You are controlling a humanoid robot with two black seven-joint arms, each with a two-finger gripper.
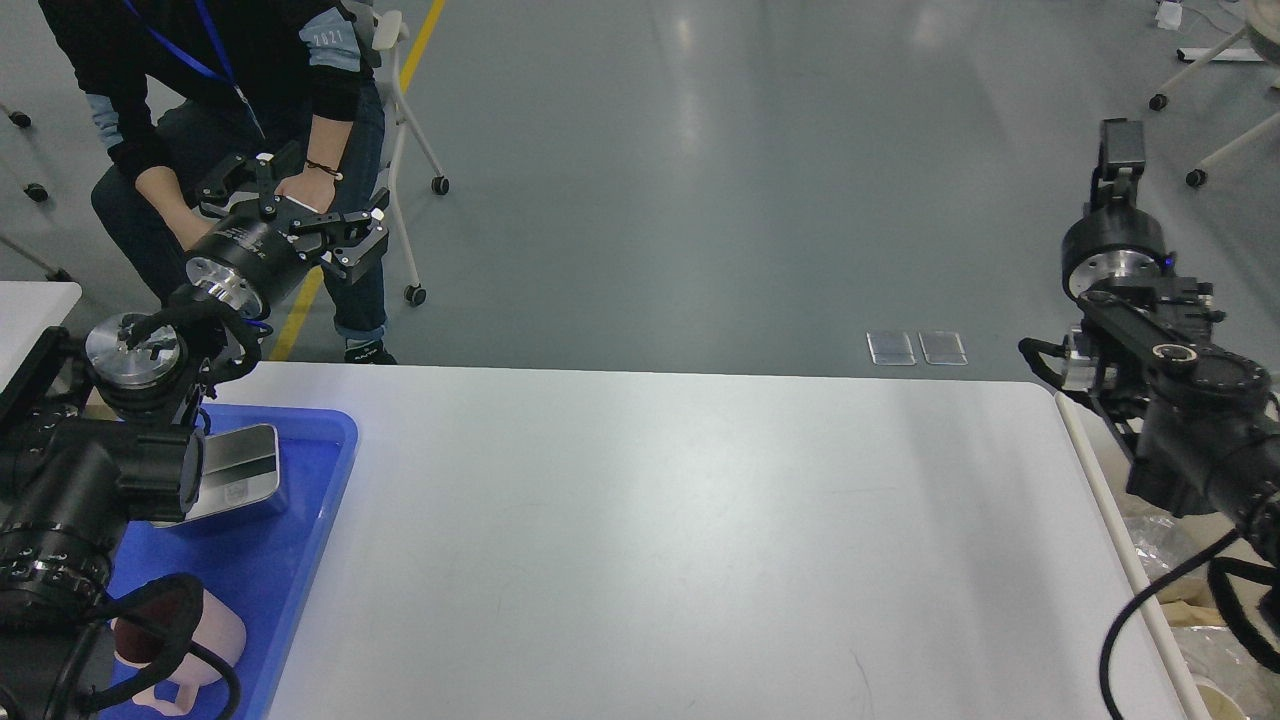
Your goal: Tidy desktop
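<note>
Desktop point(680, 540) is rigid, slick and nothing to grab; my left gripper point(355, 235), upper left of frame, sits spread and empty, right gripper point(1120, 150) can't tell.

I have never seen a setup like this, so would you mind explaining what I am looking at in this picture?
This is a single view from the robot's own head, looking forward and down. The black jointed parts at both edges are its two arms. The left gripper is raised above the table's far edge with its fingers spread, holding nothing. The right gripper is seen end-on and dark, so I cannot tell whether it is open. The big white surface is the desktop. On its left end lies a blue tray holding a shiny metal box and a pale pink mug. Behind, a person bends close to the left arm.
</note>
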